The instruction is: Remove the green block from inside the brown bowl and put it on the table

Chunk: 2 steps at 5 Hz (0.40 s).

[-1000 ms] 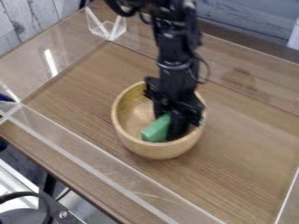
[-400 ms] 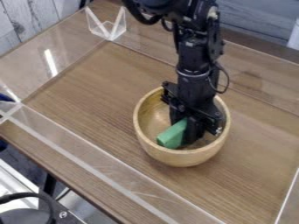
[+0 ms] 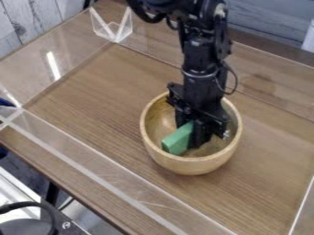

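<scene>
Right, one robot arm in view, black and jointed, reaching down from the top edge, and one gripper at the end of it, right down inside the bowl. One brown bowl, round, light tan, thick-rimmed, sitting upright on the table. And one green block, there it is, inside that bowl, lying at a slant towards the left side, with its upper end right up by the gripper's dark fingers! The gripper is closed down as far as it goes; whether it has the block pinched or is only against it, I can't tell from this angle.

So, one container, and what's in it: the block, plus the lower part of the gripper. Over at the upper left, one pale, angular frame stands near the table's edge. Down in the lower left corner, a black curved piece, cut off by the picture's edge. The arm's top is cut off too, and those dark fingers hide much of the bowl's right inner side, their tips hard to pick out against the shadow.
</scene>
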### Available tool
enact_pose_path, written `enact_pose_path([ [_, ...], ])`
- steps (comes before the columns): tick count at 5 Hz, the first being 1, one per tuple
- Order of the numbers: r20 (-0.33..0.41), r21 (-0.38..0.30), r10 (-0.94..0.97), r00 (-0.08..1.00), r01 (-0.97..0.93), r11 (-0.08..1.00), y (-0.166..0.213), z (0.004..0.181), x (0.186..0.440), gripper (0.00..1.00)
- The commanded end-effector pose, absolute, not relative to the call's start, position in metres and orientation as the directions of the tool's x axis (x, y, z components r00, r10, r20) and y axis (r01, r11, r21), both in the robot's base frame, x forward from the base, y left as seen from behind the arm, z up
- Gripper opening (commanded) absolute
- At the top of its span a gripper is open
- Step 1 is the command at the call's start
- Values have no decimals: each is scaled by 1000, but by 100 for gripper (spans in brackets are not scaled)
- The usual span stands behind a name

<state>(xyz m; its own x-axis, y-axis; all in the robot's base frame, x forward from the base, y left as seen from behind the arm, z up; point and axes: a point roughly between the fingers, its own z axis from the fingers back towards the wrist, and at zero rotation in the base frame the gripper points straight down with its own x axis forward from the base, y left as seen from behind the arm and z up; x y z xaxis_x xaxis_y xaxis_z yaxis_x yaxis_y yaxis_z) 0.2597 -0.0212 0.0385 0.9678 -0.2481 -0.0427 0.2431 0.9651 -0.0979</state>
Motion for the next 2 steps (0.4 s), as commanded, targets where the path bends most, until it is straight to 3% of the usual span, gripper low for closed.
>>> enact_pose_path([
  [1,57,-72,-228,972,232,970,-13,75,267,0],
  [2,88,-64,-161,983,166,984,14,92,265,0],
])
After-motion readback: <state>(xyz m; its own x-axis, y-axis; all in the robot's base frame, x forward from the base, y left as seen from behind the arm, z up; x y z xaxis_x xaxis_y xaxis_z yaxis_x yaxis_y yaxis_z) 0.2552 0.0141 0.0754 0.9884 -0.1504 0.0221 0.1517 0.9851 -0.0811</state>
